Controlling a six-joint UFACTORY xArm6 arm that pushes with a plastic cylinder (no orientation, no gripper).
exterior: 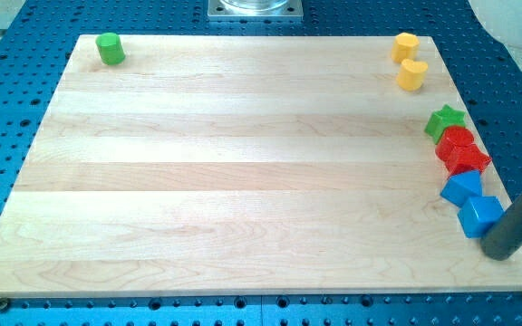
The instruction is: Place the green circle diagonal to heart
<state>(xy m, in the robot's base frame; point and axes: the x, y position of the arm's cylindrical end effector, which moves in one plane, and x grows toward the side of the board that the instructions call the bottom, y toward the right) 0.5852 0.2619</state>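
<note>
The green circle (110,48) stands at the board's top left corner. The yellow heart (412,75) sits near the top right, just below a yellow hexagon-like block (406,45). My tip (500,253) rests at the view's lower right edge of the board, just right of and below the blue cube (480,215). It is far from the green circle and well below the heart.
Along the right edge, several blocks lie in a close column: a green star (445,120), a red round block (456,139), a red star (467,160), a blue triangle-like block (463,187) and the blue cube. The wooden board (243,181) lies on a blue perforated table.
</note>
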